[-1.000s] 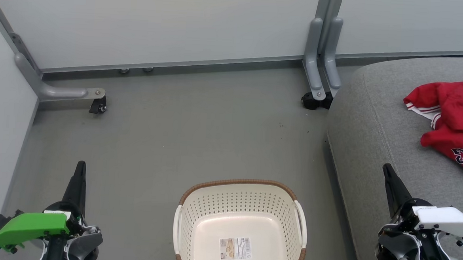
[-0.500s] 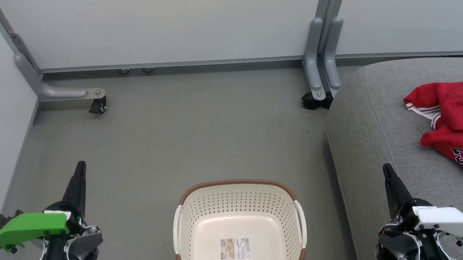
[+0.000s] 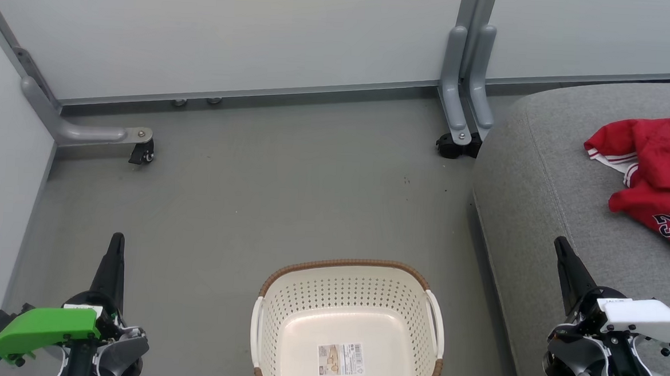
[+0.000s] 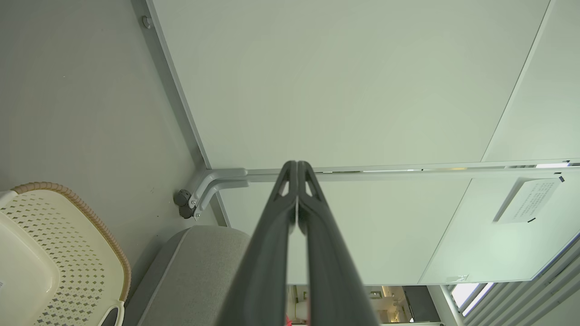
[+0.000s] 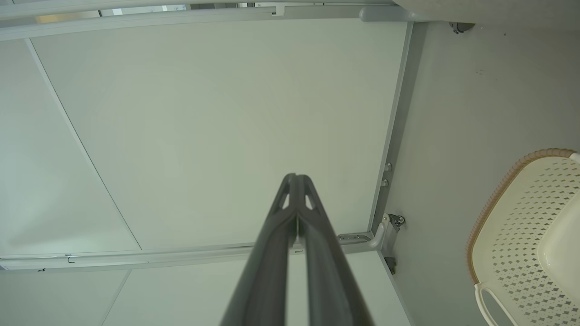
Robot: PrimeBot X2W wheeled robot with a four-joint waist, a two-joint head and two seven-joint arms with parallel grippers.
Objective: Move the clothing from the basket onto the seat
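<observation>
Clothing, red basketball garments (image 3: pixel 657 162), on light-grey fabric seat (image 3: pixel 541 193); cream perforated basket (image 3: pixel 352 295) empty; left fingers (image 3: pixel 114 262), right fingers (image 3: pixel 566 266) clenched empty; likely done, park arms.

The white basket (image 3: pixel 345 264) sits on the grey floor (image 3: pixel 254 195) with a sticker (image 3: pixel 340 359) on its bottom, the red clothes (image 3: pixel 657 170) lie on the seat (image 3: pixel 542 181) to its right, and the left hand (image 3: pixel 117 238) and right hand (image 3: pixel 559 242) point forward, fingers pressed together.
</observation>
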